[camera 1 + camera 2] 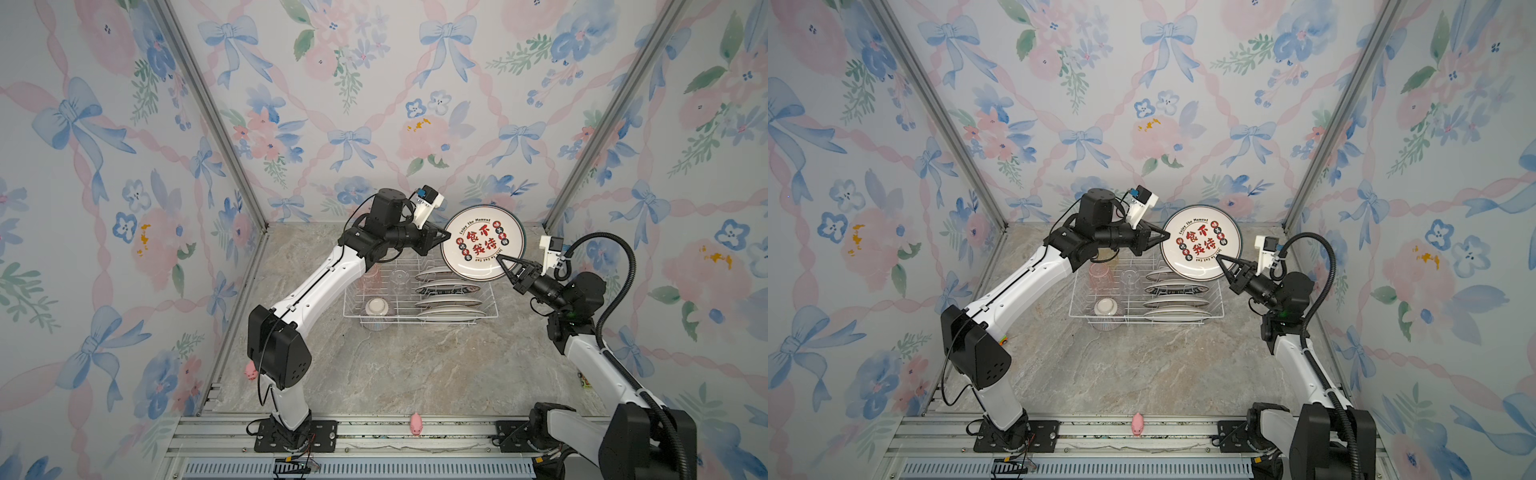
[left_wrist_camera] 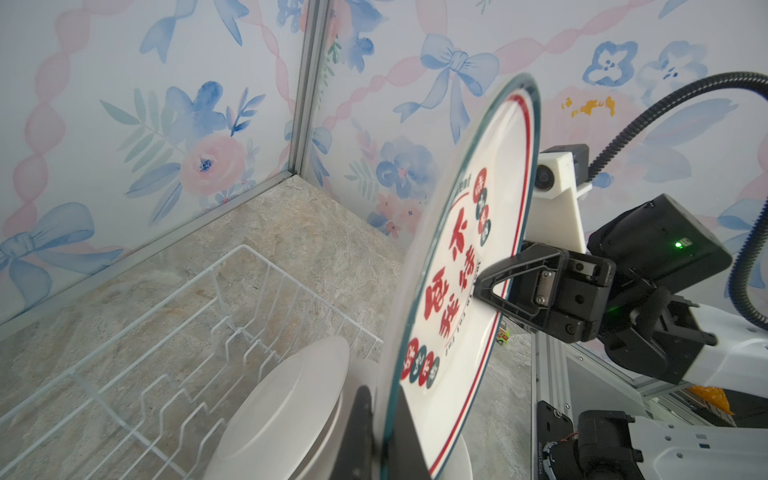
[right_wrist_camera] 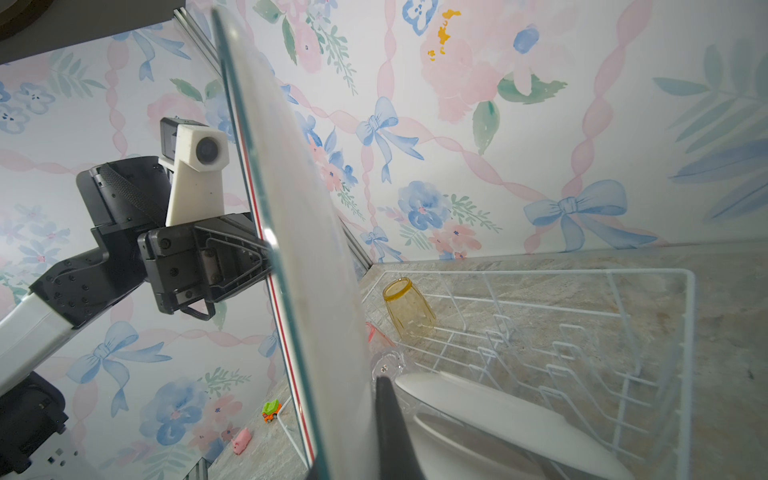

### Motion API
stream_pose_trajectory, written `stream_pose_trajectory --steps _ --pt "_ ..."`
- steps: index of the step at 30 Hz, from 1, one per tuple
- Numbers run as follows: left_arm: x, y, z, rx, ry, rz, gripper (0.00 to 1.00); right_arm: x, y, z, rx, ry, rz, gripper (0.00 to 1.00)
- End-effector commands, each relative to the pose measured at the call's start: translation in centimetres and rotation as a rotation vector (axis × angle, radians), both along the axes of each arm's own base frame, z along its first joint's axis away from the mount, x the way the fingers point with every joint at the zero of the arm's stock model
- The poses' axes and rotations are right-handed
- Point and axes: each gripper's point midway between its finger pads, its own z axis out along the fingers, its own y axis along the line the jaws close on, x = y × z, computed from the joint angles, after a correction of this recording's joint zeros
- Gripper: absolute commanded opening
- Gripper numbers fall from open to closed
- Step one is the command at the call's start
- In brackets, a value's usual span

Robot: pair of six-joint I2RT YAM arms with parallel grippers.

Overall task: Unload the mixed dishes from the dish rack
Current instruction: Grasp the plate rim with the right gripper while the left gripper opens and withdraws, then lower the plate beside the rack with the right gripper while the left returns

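A white plate with a dark rim and red lettering hangs tilted above the dish rack, held from both sides. My left gripper is shut on its left rim; in the left wrist view the left gripper pinches the plate edge. My right gripper is shut on the lower right rim, and the right wrist view shows this gripper astride the plate. Several white plates stand in the rack. A pink tumbler, a clear tumbler and an upturned bowl sit at its left. The yellow tumbler shows upside down.
A pink pig toy lies on the front rail and another pig by the left wall. A small green and orange toy truck sits on the marble table near the left arm. Patterned walls close three sides.
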Motion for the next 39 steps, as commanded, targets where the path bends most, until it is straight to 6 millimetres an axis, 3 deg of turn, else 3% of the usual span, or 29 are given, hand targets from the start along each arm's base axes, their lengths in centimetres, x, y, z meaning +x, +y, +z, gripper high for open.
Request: stream_pose_trajectory --steps 1,2,4,6,8,12,16,19,23,28,34,39 --pt "0.4 -0.6 0.7 -0.032 -0.011 -0.006 0.02 -1.1 0.5 3.4 -0.013 -0.096 0.021 0.00" --pt "0.6 -0.5 0.4 -0.025 -0.009 0.010 0.08 -1.1 0.5 3.5 -0.015 -0.088 0.019 0.00" --pt "0.9 -0.3 0.0 -0.009 -0.013 0.037 0.36 -0.9 0.4 3.5 -0.027 -0.066 0.006 0.00" --pt "1.0 -0.2 -0.3 0.005 -0.026 0.051 0.58 -0.7 0.2 3.3 -0.038 -0.040 -0.013 0.00" --pt "1.2 0.0 -0.4 0.016 -0.037 0.068 0.98 -0.5 -0.1 3.4 -0.044 -0.017 -0.034 0.00" --pt "1.7 0.4 -0.6 0.055 -0.085 0.135 0.98 0.3 -1.6 3.3 -0.042 0.053 -0.121 0.00" --pt "1.3 1.0 -1.5 0.142 -0.198 0.261 0.98 1.2 -5.1 3.5 -0.015 0.123 -0.283 0.00" --pt "-0.1 1.1 -3.1 0.213 -0.302 0.352 0.98 2.0 -8.5 2.5 -0.012 0.210 -0.431 0.00" --pt "-1.7 2.0 -5.2 0.237 -0.375 0.439 0.98 3.2 -13.0 -0.3 -0.007 0.344 -0.584 0.00" --pt "-2.4 4.5 -7.1 0.264 -0.376 0.527 0.98 4.8 -17.0 -4.7 0.027 0.480 -0.662 0.00" --pt "-3.1 7.1 -6.4 0.282 -0.430 0.596 0.92 6.9 -18.4 -9.8 0.055 0.622 -0.649 0.00" --pt "-3.2 7.9 -5.5 0.277 -0.458 0.622 0.91 9.5 -18.8 -14.1 0.082 0.721 -0.613 0.00"
